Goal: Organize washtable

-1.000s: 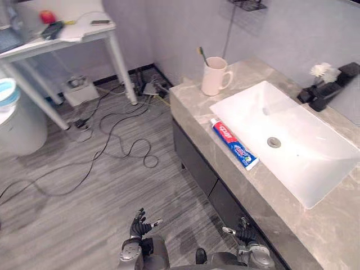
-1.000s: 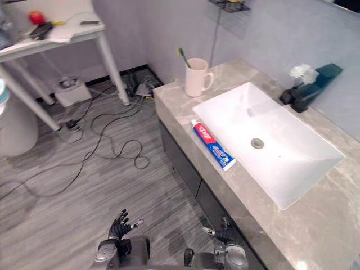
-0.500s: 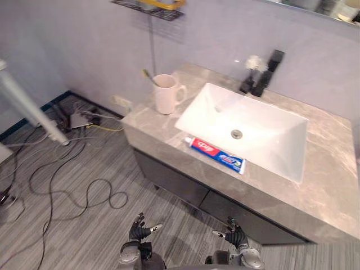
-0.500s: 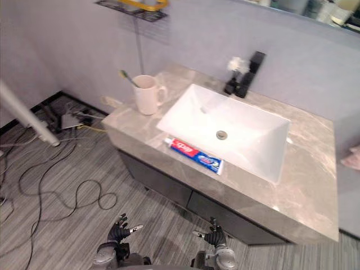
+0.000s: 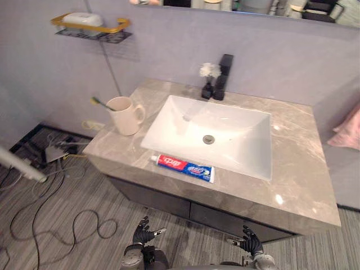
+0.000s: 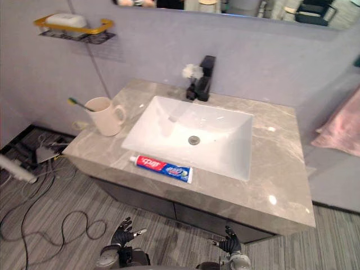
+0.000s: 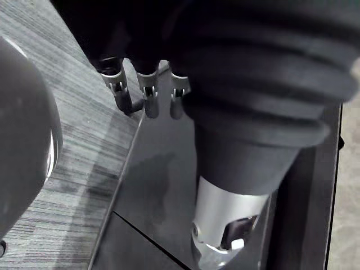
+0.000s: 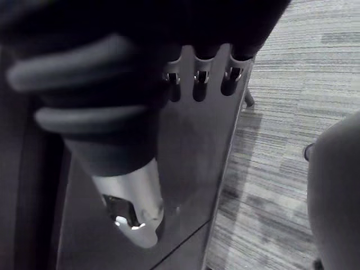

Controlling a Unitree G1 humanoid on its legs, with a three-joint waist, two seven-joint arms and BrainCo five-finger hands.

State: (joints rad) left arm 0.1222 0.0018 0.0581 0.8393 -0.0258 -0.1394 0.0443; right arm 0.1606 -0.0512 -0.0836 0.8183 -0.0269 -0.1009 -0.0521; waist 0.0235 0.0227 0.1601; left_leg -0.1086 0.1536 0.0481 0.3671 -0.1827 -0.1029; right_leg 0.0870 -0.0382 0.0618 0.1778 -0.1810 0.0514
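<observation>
Handling of the toothpaste tube (image 5: 184, 167): I judge it light and soft. The body will give under pressure and the glossy skin may slip, so a gentle pinch across the middle of its width seems better than a hold on the flat tail end.
Look of the tube: long and flat, red at one end and blue toward the other, with a white cap that points to the robot's left.
Place of the tube: it lies flat on the front strip of the grey marble counter (image 5: 298, 169), just beside the front rim of the white sink (image 5: 242, 140) and roughly parallel to it.
Handling of the mug (image 5: 125, 115): probably ceramic, so stiff, heavier and breakable. The handle, which faces the sink, looks like the natural place to take it.
Toothbrush (image 5: 99, 102): it leans in the mug with its head out to the left. It is thin and light and could tip out if the mug is tilted.
Left hand (image 5: 143, 232): low in front of the cabinet, fingers spread and empty, well apart from the counter.
Right hand (image 5: 250, 243): also low, fingers spread apart, holding nothing.
Other things: a black faucet (image 5: 223, 75) and, just beside it, a small vase (image 5: 208, 79) with a white flower stand behind the sink.
</observation>
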